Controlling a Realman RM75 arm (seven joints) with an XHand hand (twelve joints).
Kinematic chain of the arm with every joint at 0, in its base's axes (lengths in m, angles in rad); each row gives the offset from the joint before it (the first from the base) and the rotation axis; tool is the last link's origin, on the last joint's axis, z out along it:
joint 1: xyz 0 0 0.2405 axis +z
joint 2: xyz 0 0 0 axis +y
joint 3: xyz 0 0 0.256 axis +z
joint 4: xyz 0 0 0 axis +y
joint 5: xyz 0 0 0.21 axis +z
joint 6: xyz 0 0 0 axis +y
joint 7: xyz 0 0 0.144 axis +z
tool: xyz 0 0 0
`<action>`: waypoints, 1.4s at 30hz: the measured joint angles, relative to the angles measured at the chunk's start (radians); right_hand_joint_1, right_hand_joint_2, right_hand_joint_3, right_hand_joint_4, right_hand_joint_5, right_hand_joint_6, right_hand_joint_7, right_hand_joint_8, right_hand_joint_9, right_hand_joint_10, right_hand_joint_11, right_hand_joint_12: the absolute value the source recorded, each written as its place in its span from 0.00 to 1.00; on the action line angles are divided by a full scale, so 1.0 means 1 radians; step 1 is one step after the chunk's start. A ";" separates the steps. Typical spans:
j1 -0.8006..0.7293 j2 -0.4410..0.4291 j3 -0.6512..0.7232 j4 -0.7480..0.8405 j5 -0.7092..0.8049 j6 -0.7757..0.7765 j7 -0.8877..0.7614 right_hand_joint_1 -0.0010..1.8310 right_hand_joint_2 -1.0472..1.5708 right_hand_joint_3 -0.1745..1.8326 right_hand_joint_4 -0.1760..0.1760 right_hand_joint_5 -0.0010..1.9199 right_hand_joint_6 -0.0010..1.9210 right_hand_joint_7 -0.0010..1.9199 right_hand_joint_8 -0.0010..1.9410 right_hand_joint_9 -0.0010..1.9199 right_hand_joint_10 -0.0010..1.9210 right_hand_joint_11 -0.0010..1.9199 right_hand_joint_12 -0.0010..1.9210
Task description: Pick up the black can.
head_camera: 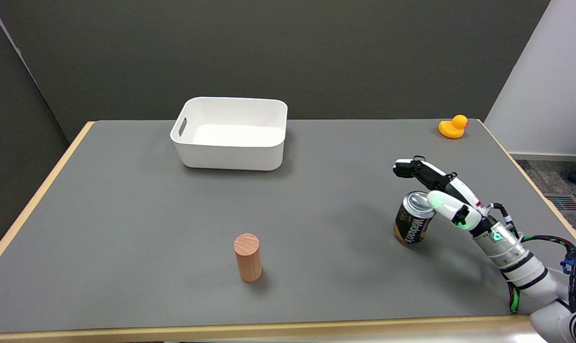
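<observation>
Black can (413,220): on the bench, standing, long axis upright, directly under and left of the right hand (440,193). Fingers (412,169) spread wide beyond its top, thumb at the rim; contact unclear, nothing gripped yet.

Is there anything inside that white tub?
The tub looks empty: its floor and far walls show bare white. Its near wall hides the strip of floor right behind it.

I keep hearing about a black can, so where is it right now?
In the head view the black can stands on the right side of the grey table, right beside the robot's right hand, well right of the wooden cylinder.
</observation>
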 measured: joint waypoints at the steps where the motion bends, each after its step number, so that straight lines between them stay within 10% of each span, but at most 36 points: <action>1: 0.003 0.001 0.001 -0.004 0.000 -0.003 -0.001 0.14 0.61 0.55 0.44 0.14 0.28 0.18 0.24 0.11 0.39 0.00 0.54; 12: 0.016 0.009 0.002 -0.060 -0.007 -0.026 -0.014 0.15 0.63 0.50 0.47 0.14 0.25 0.18 0.19 0.10 0.37 0.00 0.54; 42: 0.015 -0.049 0.023 -0.158 0.077 -0.066 0.144 0.13 0.59 0.53 0.13 0.02 0.16 0.03 0.08 0.00 0.22 0.00 0.44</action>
